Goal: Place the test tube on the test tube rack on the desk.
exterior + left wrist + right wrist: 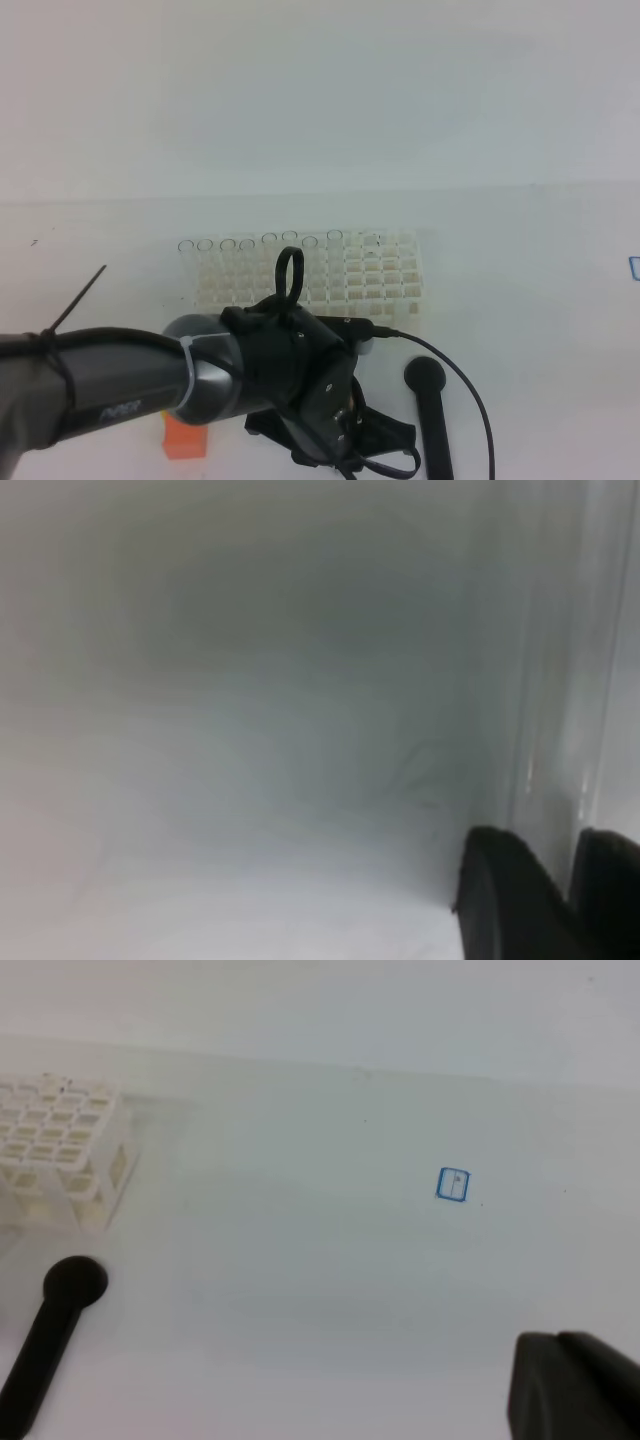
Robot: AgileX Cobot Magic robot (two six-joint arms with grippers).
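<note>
Closed down to a thin slit: left gripper (pixel 572 870), two dark fingers (pixel 505 905) low at the right edge of its own wrist view. Pinched between them, as far as the blur allows, the test tube (pixel 550 680), a pale see-through streak rising straight up from the tips. No telling its rim or lower end; all else there a grey-white haze.

From overhead, nothing of those fingertips: buried under the black wrist of the left arm (pixel 100 390), itself cut off by the bottom edge. Held tube lost behind that bulk too.

Shut as well: right gripper (pixel 560 1360), only a dark corner in its own view, hanging over bare desk (pixel 540 400).

Just behind the left wrist, the test tube rack (pixel 385 275), front rows partly blocked by the arm, with faint clear tubes (pixel 230 265) upright in its left half. Right of the wrist, flat on the desk, a black rod (pixel 430 410). Under the arm, an orange block (pixel 185 440), half covered. Well off to the right, a small blue square mark (pixel 453 1184).
</note>
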